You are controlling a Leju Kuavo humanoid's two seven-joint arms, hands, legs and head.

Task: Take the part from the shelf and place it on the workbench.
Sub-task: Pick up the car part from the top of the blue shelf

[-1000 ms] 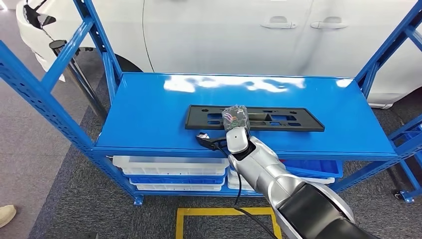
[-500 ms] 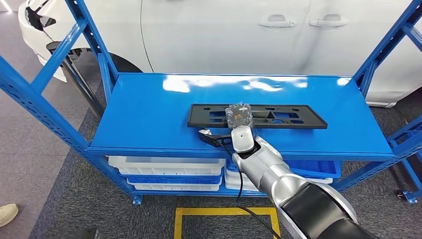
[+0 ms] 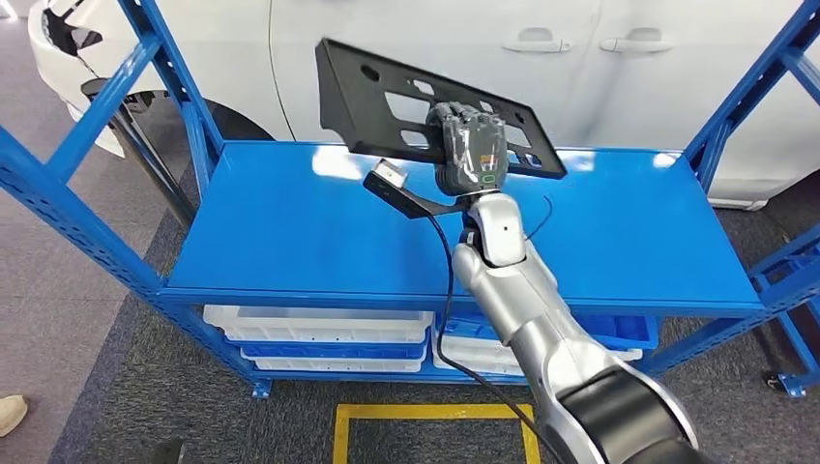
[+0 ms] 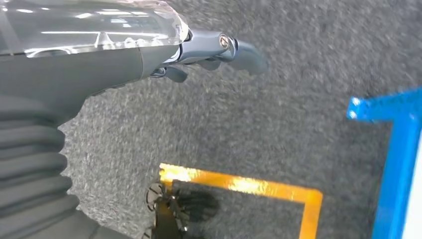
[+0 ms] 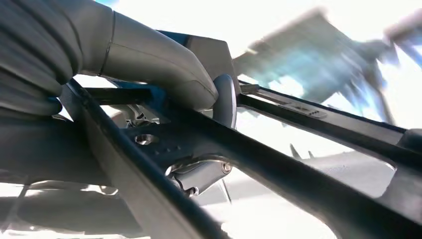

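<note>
Part (image 3: 387, 101) ×1 in R hand (image 3: 469, 145)

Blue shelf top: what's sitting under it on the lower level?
Under the blue shelf top, stacked white and blue trays show at left. More trays at right are partly covered by the right arm. What the trays hold cannot be seen.
</note>
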